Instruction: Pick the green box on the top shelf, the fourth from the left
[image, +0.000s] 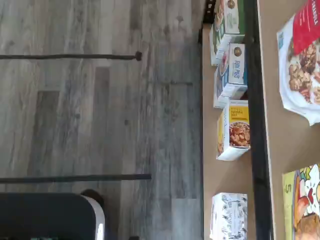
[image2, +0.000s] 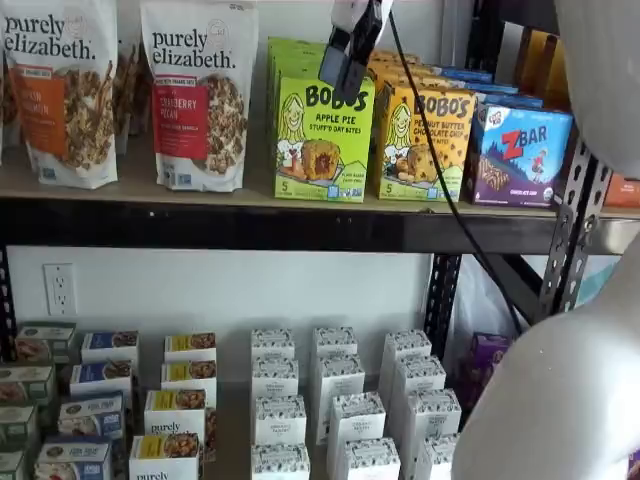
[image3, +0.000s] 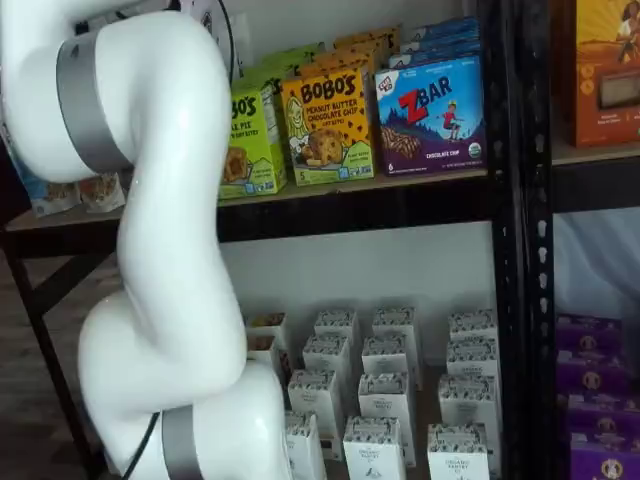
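Observation:
The green box (image2: 322, 140), a lime Bobo's Apple Pie carton, stands upright on the top shelf (image2: 250, 228) between a granola bag and the orange-yellow Bobo's box (image2: 423, 145). In a shelf view (image3: 250, 140) my arm hides its left part. The wrist view shows part of its front (image: 301, 202) beyond the black beam (image: 255, 125). My gripper (image2: 343, 58) hangs from the view's top edge, in front of the green box's upper right corner and apart from it. Its black fingers show side-on, so I cannot tell whether they are open. Nothing is held.
Purely Elizabeth granola bags (image2: 198, 95) stand left of the green box, and a blue ZBar box (image2: 518, 155) stands further right. Rows of small white cartons (image2: 335, 400) fill the lower shelf. A dark perforated upright (image3: 518, 240) bounds the bay on the right.

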